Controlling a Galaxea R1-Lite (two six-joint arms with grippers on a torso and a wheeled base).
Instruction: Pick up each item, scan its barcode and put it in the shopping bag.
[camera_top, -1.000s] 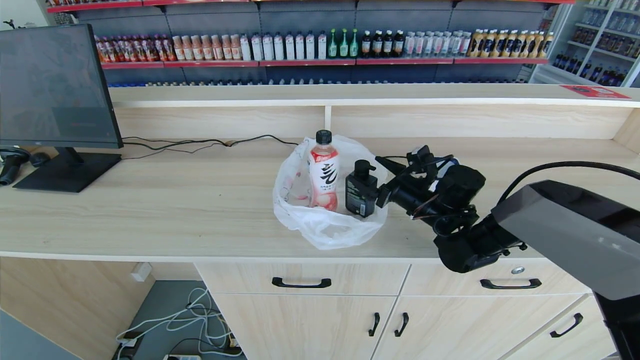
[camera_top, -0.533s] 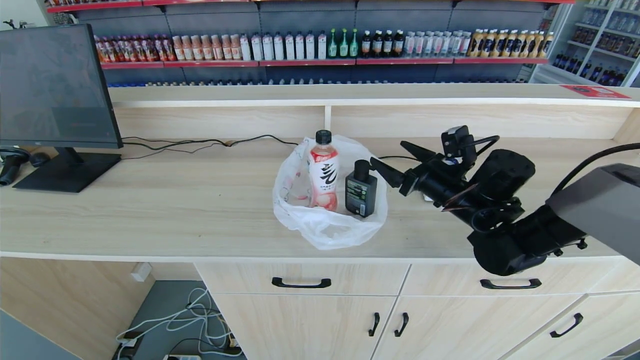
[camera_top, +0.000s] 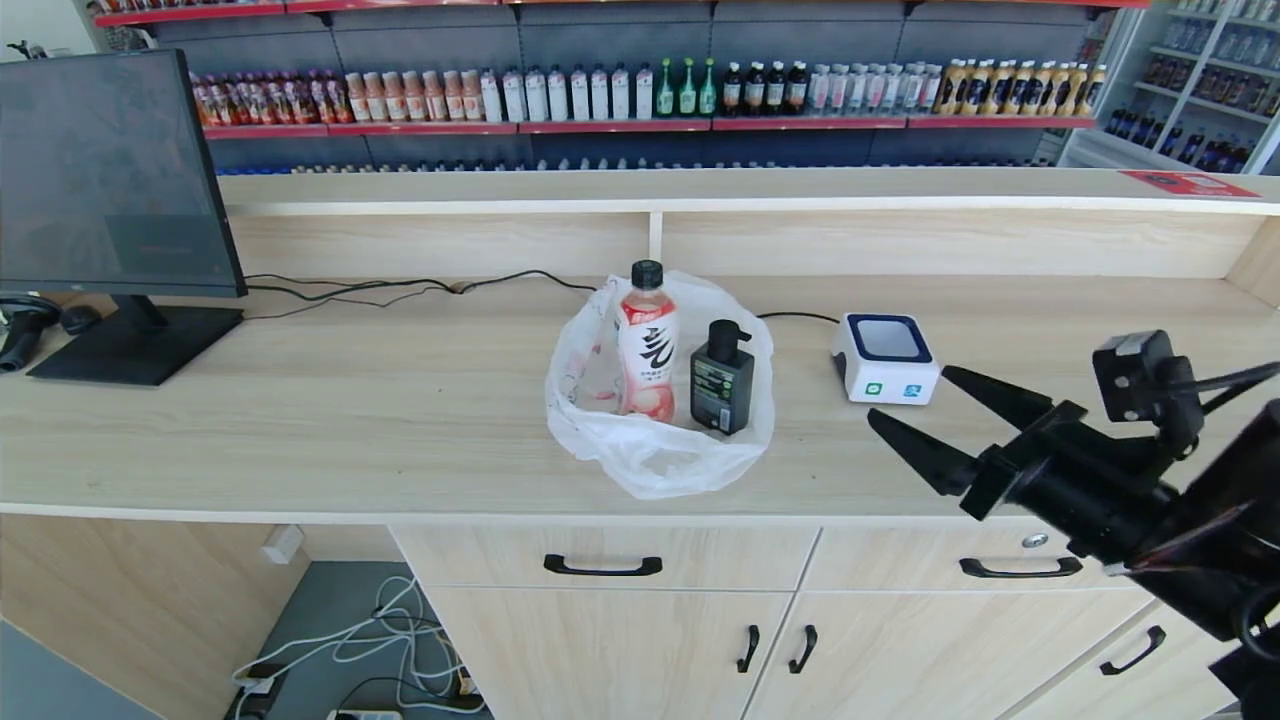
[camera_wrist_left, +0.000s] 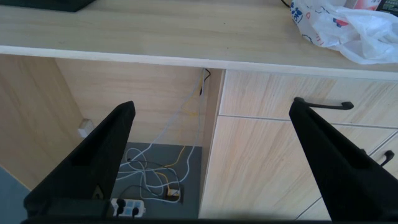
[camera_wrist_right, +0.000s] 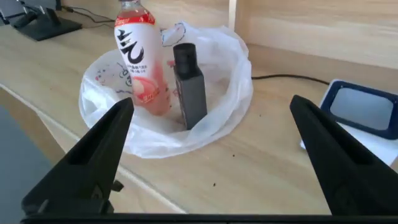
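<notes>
Standing upright in the shopping bag (camera_top: 650, 465), the drink bottle (camera_top: 647, 345) and pump bottle (camera_top: 722, 385) look packed, so the task seems all but done. The right claw (camera_top: 908, 393) hangs wide open and empty near the scanner (camera_top: 885, 360); the left claw (camera_wrist_left: 212, 104) gapes empty too

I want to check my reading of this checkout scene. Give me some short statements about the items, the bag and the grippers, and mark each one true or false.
1. The pink drink bottle with a black cap stands upright inside the white plastic shopping bag. True.
2. The dark pump bottle lies flat on the wooden counter. False: it stands upright in the bag, beside the pink bottle.
3. The right gripper is open and empty. True.
4. The white scanner box with a dark blue top is inside the bag. False: it sits on the counter, on the bag's right, apart from it.
</notes>
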